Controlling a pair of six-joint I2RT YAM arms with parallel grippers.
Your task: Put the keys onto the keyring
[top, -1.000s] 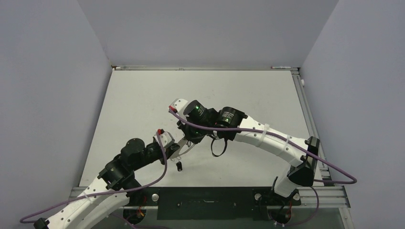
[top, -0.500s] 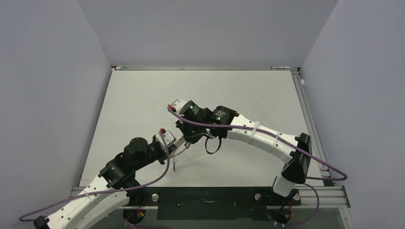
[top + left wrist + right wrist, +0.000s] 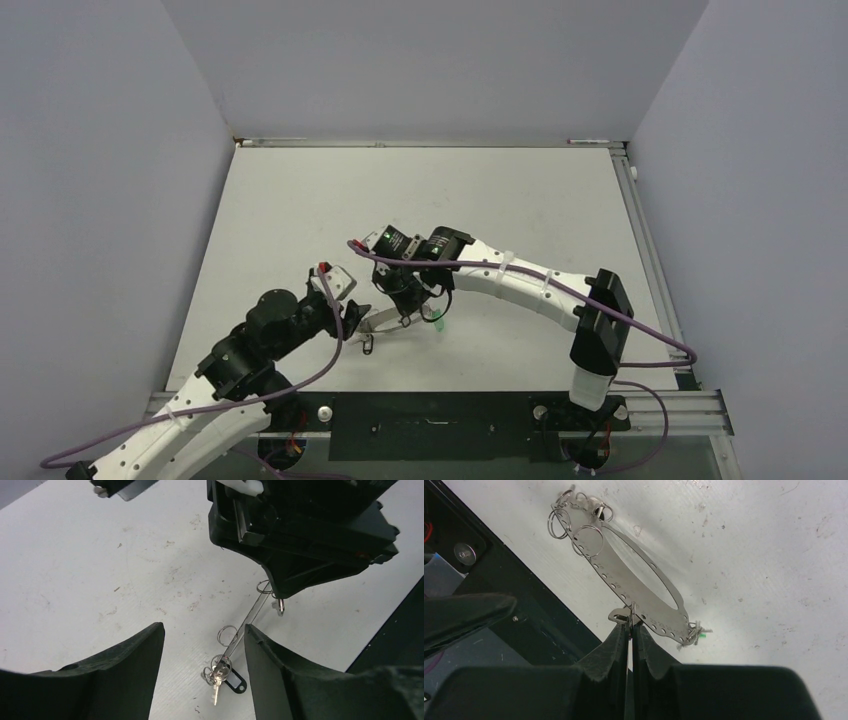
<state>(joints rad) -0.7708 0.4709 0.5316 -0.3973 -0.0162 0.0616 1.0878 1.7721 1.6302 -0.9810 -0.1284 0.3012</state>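
Observation:
The keyring is a flat oval metal plate (image 3: 639, 587) with holes along its rim and several split rings (image 3: 586, 541) at its far end. My right gripper (image 3: 630, 622) is shut on the plate's near rim, where the head of a small key (image 3: 620, 615) sticks out beside the tips. In the left wrist view the plate (image 3: 247, 617) shows edge-on, slanting down toward the table. At its low end hangs a bunch of keys (image 3: 216, 689) with a black tag (image 3: 235, 682). My left gripper (image 3: 204, 630) is open above that bunch, touching nothing. From above, the two grippers (image 3: 355, 315) (image 3: 405, 308) are close together.
A small green-tipped bit (image 3: 700, 635) hangs at the plate's right end. The black front rail (image 3: 430, 410) and the table's near edge run just below the work spot. Grey walls enclose the white table (image 3: 500, 190) on three sides.
My left gripper has opened and let go of the plate's low end. The right arm has moved lower. The right gripper has stayed shut.

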